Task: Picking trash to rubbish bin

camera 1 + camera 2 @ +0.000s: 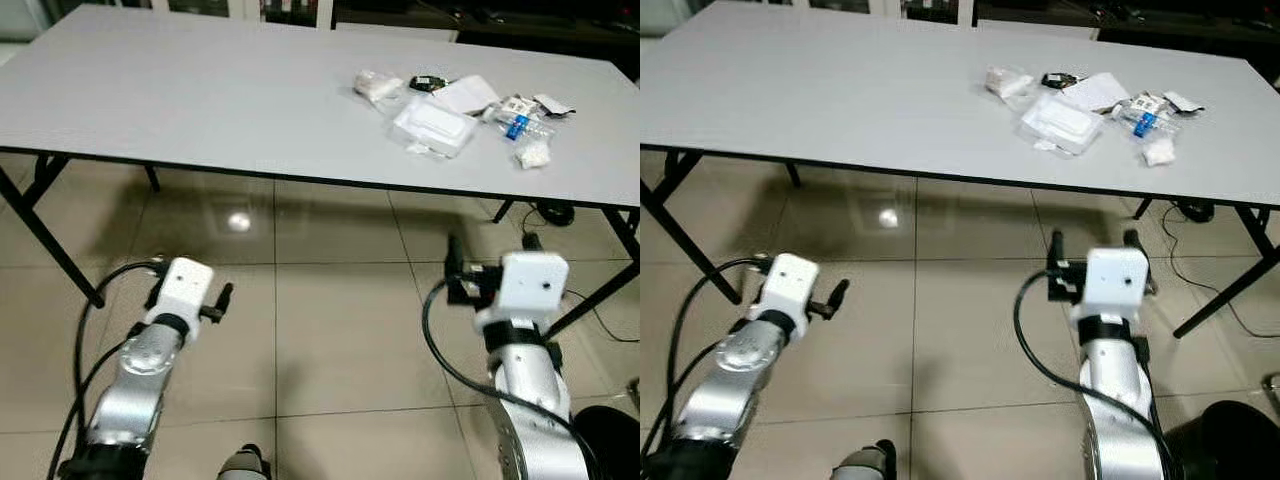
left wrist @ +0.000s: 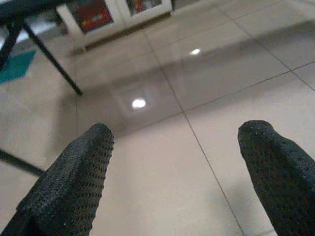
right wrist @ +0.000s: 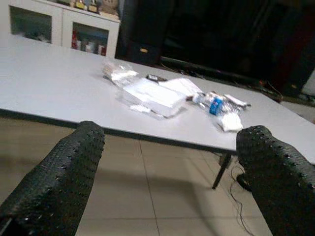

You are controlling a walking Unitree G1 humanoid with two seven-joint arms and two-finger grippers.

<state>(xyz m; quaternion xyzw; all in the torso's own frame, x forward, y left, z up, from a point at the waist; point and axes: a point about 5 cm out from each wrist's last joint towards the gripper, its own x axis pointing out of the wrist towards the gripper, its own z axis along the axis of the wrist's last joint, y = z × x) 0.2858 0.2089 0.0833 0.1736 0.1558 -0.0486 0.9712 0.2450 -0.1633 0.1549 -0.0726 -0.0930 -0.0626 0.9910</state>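
A pile of trash lies at the far right of the grey table point(image 1: 180, 90): a white foam box point(image 1: 433, 127), a crumpled plastic bag point(image 1: 378, 87), a sheet of paper point(image 1: 465, 94), a plastic bottle with a blue label point(image 1: 517, 125) and a wad of tissue point(image 1: 533, 153). My right gripper point(image 1: 492, 250) is held above table height in front of the table's near edge, short of the pile. It is open, and the trash shows between its fingers point(image 3: 59, 182). My left gripper point(image 1: 190, 295) hangs over the floor tiles, open, holding nothing.
Black table legs point(image 1: 50, 240) slant down at the left and at the right point(image 1: 600, 290). A dark round object point(image 1: 1230, 440) sits on the floor by my right arm. A cable point(image 1: 590, 300) trails under the table. A white cabinet point(image 2: 113, 14) stands beyond the tiles.
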